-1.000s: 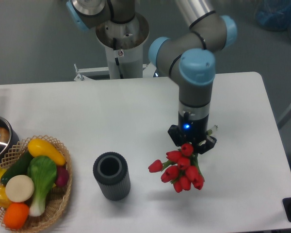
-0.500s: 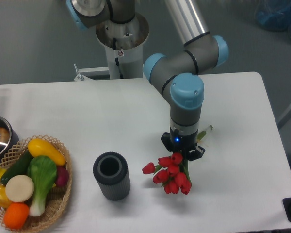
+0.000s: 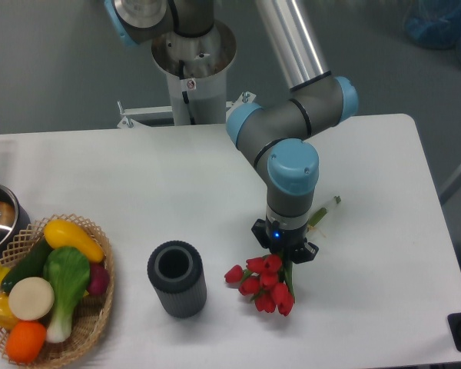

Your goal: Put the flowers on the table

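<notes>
Looks like a robotics lab: plain white table point(image 3: 384, 231) under the gripper point(image 3: 284, 254), arm bolted to a metal pedestal point(image 3: 192, 69) well behind it, bare grey floor point(image 3: 46, 69) beyond. Staged props only, far left of the claw: wicker basket point(image 3: 100, 307) of toy vegetables, dark cylinder vase point(image 3: 177, 278) nearer.

Our grey-and-blue arm, as we see it

We note matte grey joint housings with light-blue end caps, a polished silver tube link, and a pale cylindrical base bearing a small red-marked sticker. The black claw point(image 3: 283, 250) carries what looks like a blue light.
</notes>
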`<state>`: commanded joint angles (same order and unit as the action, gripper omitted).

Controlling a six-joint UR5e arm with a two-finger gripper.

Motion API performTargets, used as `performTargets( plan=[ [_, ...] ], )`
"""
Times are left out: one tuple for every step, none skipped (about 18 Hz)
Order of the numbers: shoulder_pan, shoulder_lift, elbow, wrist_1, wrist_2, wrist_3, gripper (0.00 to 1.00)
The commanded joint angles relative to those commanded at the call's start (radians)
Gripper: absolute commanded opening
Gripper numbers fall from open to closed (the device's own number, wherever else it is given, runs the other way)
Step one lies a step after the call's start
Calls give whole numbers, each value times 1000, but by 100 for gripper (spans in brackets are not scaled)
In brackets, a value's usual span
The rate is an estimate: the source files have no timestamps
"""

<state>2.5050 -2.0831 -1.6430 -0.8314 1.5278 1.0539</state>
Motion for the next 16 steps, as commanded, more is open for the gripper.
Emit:
performTargets(
  plan=[
    [0,-5,5,0,0,0,28],
    [0,-9,6,2,0,2,32],
    [0,-9,9,2,0,3,38],
    [0,-9,11,2,0,3,39],
    [0,-11,23,3,0,5,48],
    [2,-17,44,3,0,6,69],
    [3,-29,66,8,2,6,94],
    [3,-38,86,8,8,5,100],
    [3,-43,95,6,14,3,100],
    [3,-43,98,6,32,3,100],
    [3,-43,97,8,57,3,100],
    [3,-40,98,6,86,0,100],
    [3,-34,100,12,107,-9,100],
    [14,-28,97,27,109,-29,100],
    [34,-15,97,29,106,-52,100],
    [44,1,97,31,100,-67,100]
  ],
)
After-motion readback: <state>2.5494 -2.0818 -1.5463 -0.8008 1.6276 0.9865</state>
